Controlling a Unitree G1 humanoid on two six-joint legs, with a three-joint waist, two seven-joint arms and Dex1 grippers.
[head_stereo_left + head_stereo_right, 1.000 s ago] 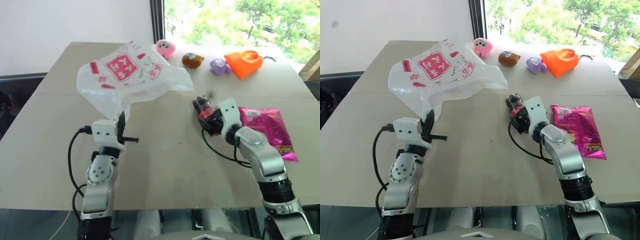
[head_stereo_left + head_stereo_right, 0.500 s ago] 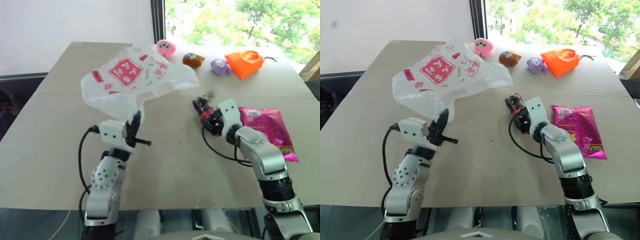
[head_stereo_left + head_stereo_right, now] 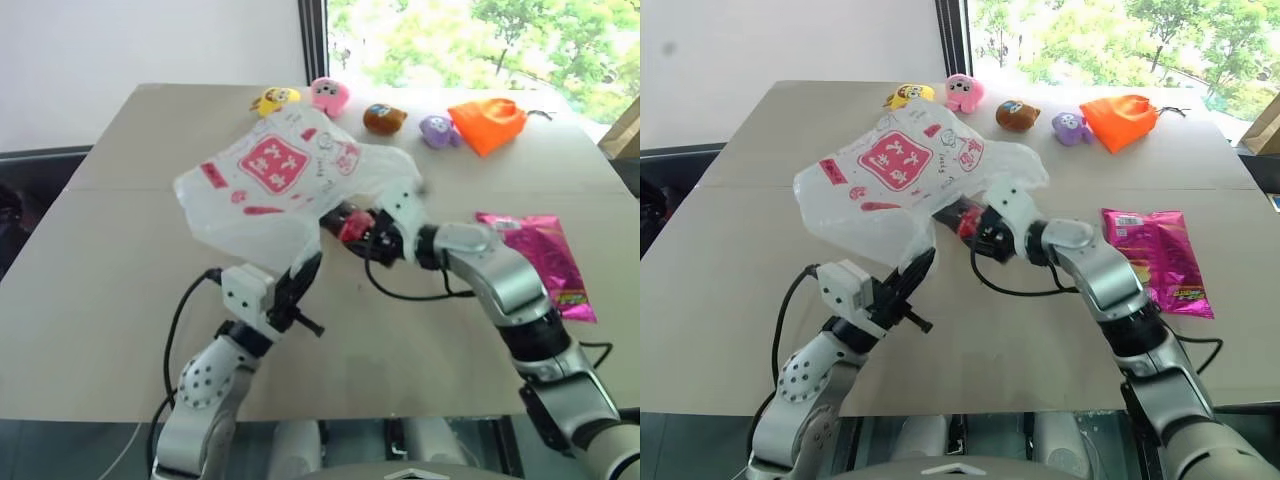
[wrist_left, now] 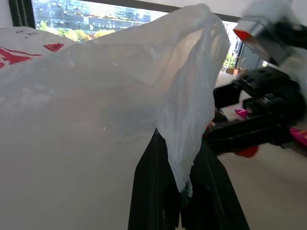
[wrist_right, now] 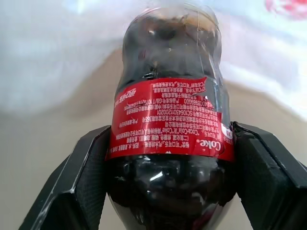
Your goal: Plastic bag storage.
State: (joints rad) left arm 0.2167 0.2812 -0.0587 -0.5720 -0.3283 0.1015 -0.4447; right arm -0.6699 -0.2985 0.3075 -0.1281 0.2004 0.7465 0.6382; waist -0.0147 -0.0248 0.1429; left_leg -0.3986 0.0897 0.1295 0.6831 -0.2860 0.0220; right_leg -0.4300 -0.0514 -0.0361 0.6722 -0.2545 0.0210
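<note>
Left gripper (image 3: 300, 290): lower centre of the head view, fingers pinched shut on a gathered edge of the plastic bag.
Plastic bag (image 3: 280, 185): hangs up and back from that pinch, billowing centre-left.
Right gripper (image 3: 975, 225): centre frame, clamped round a cola bottle (image 5: 170, 120).
Key relation: bottle's long axis points toward the bag, nose just under its hem.

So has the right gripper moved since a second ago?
Yes. The right gripper, holding the cola bottle, swung leftward away from the magenta snack packet, toward the plastic bag.
</note>
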